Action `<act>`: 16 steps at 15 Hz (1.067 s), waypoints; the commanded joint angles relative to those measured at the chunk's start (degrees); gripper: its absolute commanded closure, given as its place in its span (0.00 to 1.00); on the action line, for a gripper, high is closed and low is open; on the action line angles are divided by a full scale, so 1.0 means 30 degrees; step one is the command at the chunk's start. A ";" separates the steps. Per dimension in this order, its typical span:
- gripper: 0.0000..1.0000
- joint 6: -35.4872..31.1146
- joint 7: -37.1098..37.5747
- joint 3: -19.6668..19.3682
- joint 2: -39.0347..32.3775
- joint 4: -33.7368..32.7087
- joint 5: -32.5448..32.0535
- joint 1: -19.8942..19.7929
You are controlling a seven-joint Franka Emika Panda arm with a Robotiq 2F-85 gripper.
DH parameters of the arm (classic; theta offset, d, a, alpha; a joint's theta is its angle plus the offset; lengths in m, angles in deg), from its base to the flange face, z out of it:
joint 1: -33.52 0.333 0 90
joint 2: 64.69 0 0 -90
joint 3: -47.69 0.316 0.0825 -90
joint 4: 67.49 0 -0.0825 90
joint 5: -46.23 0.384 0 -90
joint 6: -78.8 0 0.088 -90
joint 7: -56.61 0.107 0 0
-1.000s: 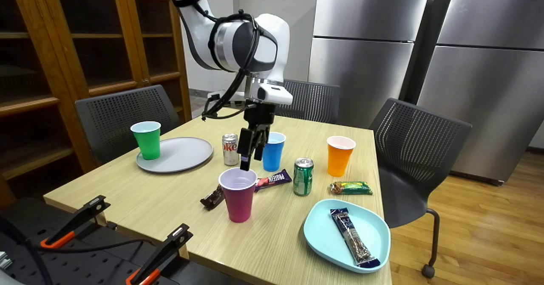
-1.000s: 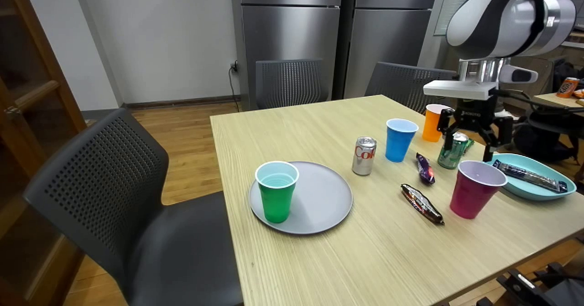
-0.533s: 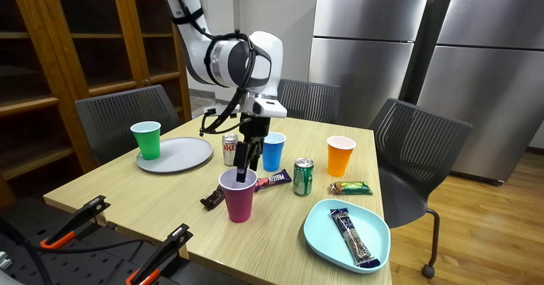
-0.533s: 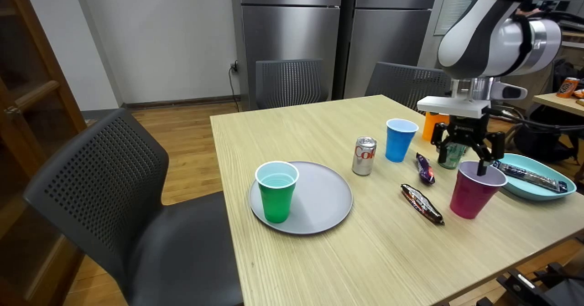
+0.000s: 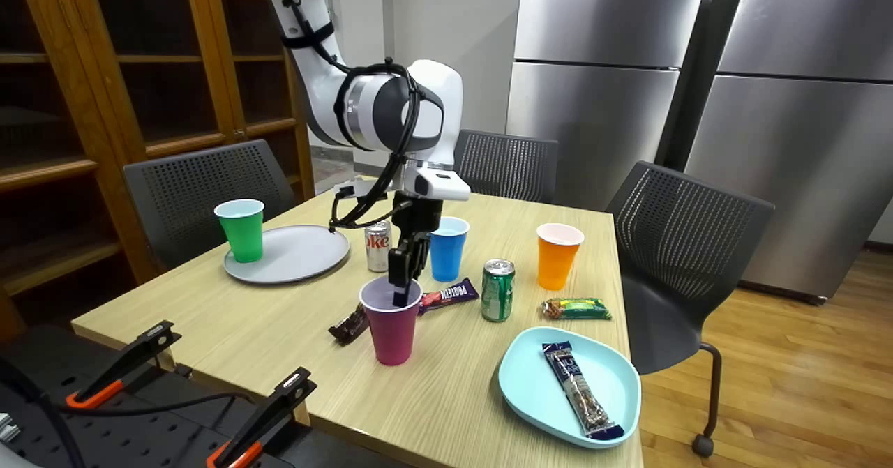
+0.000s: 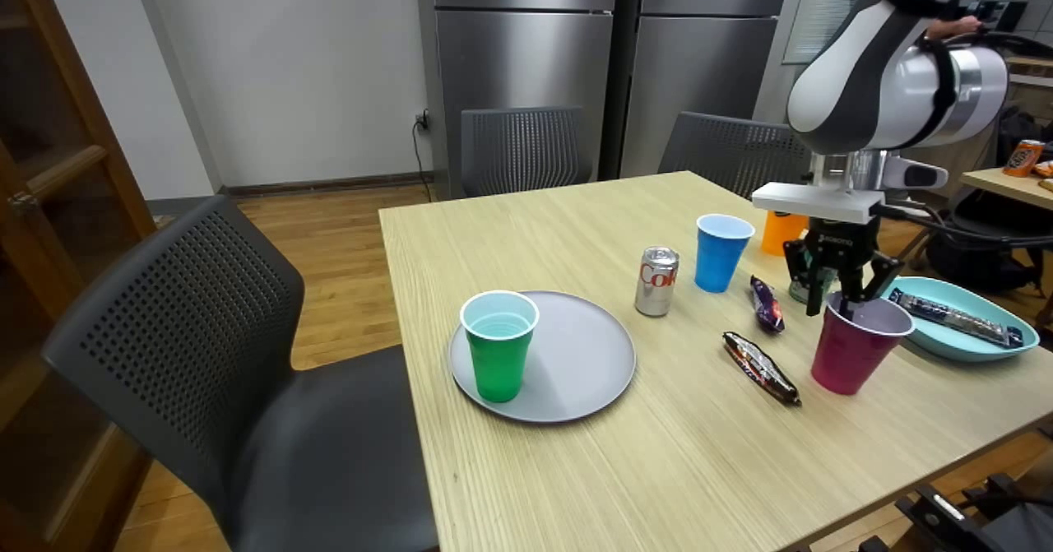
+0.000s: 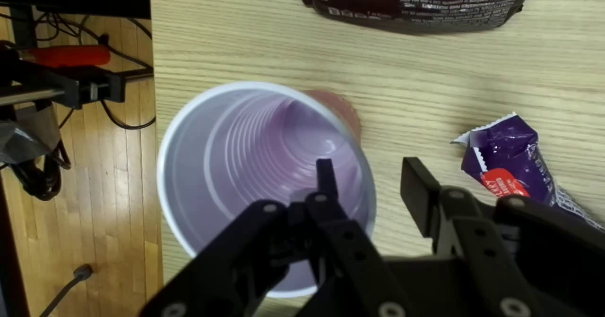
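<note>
Left to right in the wrist view, the magenta cup (image 7: 250, 161) comes first, its mouth spreading left of the fingers (image 7: 418, 196) and its right wall standing between them: one finger dips inside, its mate hangs outside, and they stand apart, the wall not visibly clamped. If pinching that wall is the step in hand, as it seems, both should meet it evenly, so the cup neither slides nor tips, and squeeze lightly, since thin plastic would likely buckle. The dark wrapped bar (image 7: 416, 5) lies past the fingers, toward the top of that view; the purple bar (image 7: 520, 170) is just to their right. Against a second ago, the fingers sit lower and nearer each other, while the cup looks unmoved on the table (image 7: 236, 43).
</note>
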 commanded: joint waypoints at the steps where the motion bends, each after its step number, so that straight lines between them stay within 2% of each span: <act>1: 0.89 0.0061 -0.0476 -0.0152 0.0290 0.0351 -0.0068 0.0276; 3: 1.00 0.0091 -0.0476 -0.0175 0.0337 0.0424 -0.0081 0.0333; 10: 1.00 0.0423 -0.0355 -0.0157 0.0906 0.0660 -0.0277 0.0855; 16: 1.00 0.0673 -0.0056 -0.0171 0.2119 0.0736 -0.0941 0.1971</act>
